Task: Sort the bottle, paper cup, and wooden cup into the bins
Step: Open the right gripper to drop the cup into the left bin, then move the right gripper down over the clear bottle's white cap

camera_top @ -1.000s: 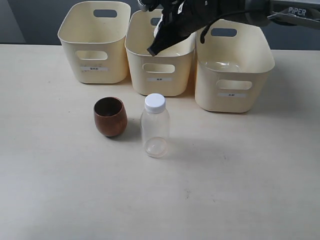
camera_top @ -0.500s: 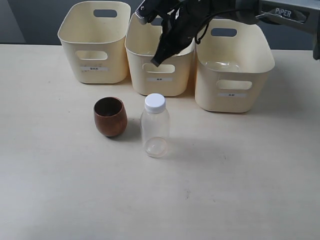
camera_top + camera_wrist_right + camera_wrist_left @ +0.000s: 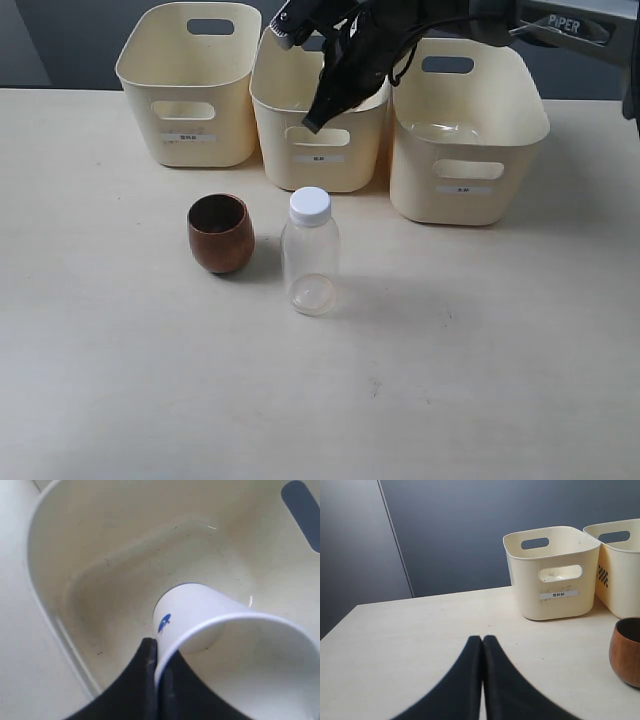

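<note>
Right gripper [image 3: 156, 672]: jaws clamped on the rim of the paper cup [image 3: 220, 645], holding it inside the middle bin [image 3: 318, 100]. Left gripper [image 3: 482, 642]: jaws pressed together, grasping nothing, well above the bench [image 3: 450, 380]. Wooden cup [image 3: 220, 233] and bottle [image 3: 310, 252] stand upright side by side on the bench in front of the bins, not touching.
</note>
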{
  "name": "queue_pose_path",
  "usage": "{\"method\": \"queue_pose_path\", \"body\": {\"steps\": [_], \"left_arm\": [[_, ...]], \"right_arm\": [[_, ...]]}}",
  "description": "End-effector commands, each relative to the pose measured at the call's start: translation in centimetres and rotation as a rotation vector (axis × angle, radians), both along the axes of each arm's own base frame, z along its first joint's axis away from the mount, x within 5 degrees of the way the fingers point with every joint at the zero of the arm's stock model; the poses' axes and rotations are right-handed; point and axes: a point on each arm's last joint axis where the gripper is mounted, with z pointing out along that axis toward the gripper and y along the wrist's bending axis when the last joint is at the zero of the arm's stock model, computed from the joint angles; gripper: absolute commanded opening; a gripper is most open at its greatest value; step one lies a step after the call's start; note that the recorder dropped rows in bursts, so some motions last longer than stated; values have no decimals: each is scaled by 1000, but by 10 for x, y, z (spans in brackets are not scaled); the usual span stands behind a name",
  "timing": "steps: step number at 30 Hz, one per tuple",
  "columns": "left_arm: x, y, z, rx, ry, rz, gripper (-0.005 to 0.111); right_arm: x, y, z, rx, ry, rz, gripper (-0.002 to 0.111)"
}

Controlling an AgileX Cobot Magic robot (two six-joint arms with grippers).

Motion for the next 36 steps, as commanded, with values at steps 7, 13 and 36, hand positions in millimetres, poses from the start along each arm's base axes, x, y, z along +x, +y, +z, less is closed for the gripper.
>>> {"method": "queue_pose_path", "body": {"steps": [7, 13, 36], "left_arm": [[0, 0, 0, -2, -10, 1, 0], [0, 0, 0, -2, -10, 1, 0], [0, 0, 0, -2, -10, 1, 0]], "right_arm": [[2, -1, 4, 17, -16, -14, 30], [2, -1, 4, 35, -12, -24, 35], [-75, -25, 128, 124, 133, 16, 35]]}}
